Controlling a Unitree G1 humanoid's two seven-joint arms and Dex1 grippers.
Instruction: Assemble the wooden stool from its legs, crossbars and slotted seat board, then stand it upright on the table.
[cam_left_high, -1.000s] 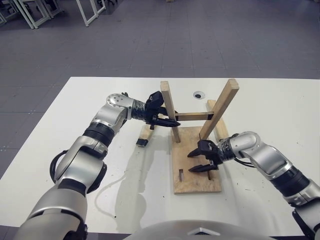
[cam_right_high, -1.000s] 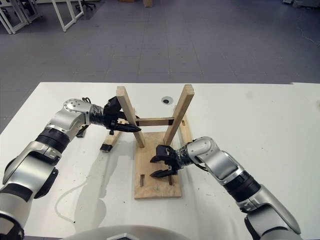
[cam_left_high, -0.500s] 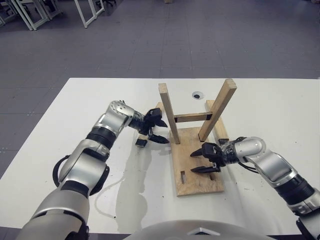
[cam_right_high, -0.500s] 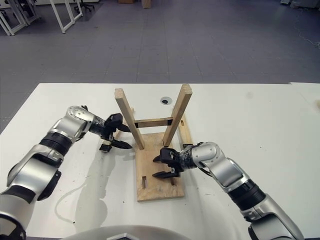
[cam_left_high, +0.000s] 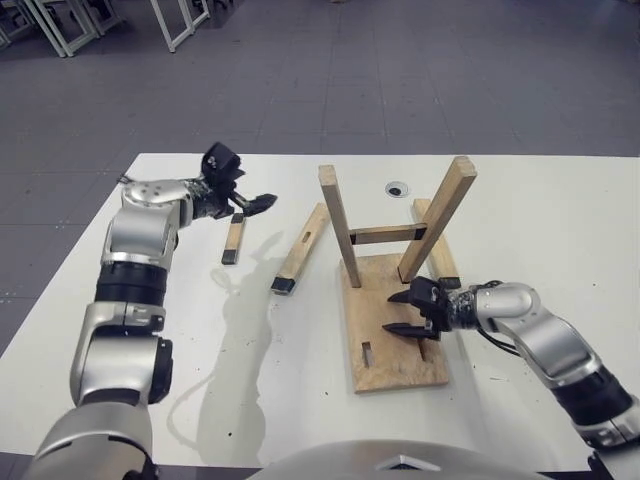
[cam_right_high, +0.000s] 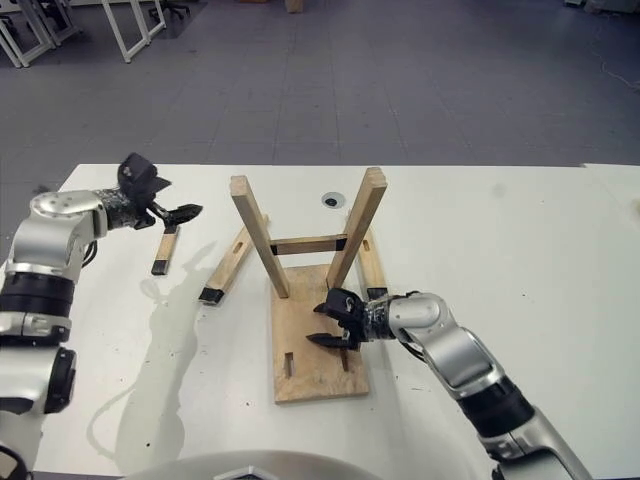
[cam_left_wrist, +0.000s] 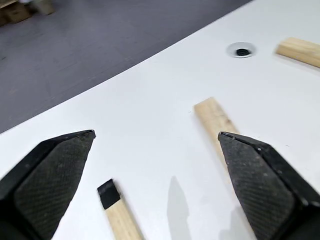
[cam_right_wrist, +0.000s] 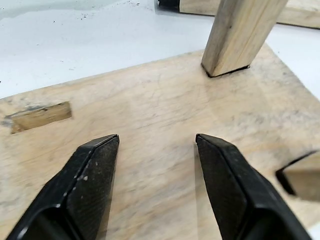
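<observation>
Evidently the stool was half built and upside down: a left upright leg (cam_left_high: 338, 225) and a right upright leg (cam_left_high: 438, 215) stood in the seat board (cam_left_high: 385, 365), joined by a crossbar (cam_left_high: 383, 235). The right gripper (cam_left_high: 400, 312) hovered low over the board, fingers apart and empty, with the left upright leg's foot just beyond its tips. The left gripper (cam_left_wrist: 156, 134), spread wide and holding nothing, hung over the desk (cam_left_high: 560, 220) with a short crossbar (cam_left_high: 233, 238) just beneath it and a loose leg (cam_left_high: 300, 247) beyond, toward the board. The step in hand looked like fetching the next part. That would call for the left gripper to descend and close across the short crossbar.
</observation>
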